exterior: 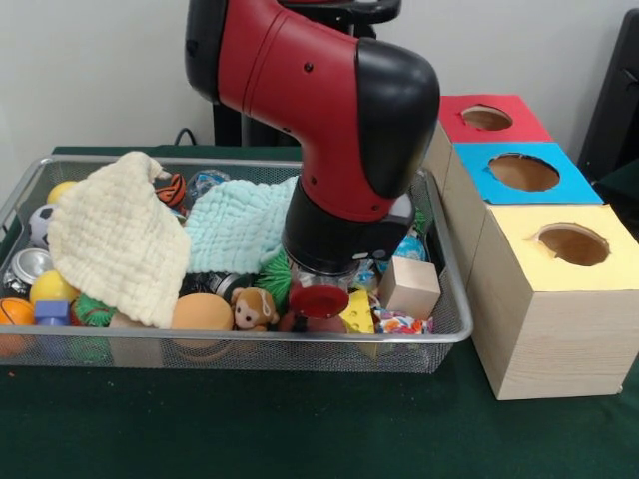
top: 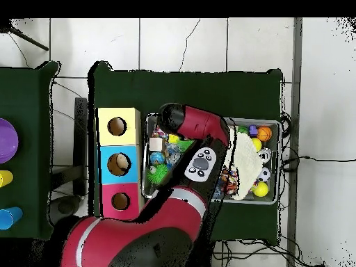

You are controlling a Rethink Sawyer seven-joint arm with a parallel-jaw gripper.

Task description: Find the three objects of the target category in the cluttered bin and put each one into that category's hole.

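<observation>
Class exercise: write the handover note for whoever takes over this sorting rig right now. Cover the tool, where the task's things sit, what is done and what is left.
Tool: lowered into the wire bin, over the clutter near the wooden cube and the small plush toy. It is open.
Bin: still full; a cream cloth and a mint cloth cover part of the balls and toys.
Boxes: red box, blue box and yellow box stand in a row beside the bin, holes up.
Done: a pale object is visible in the blue box's hole; the other holes' contents are hidden.
Left: find the remaining target objects and drop each in its hole.
</observation>
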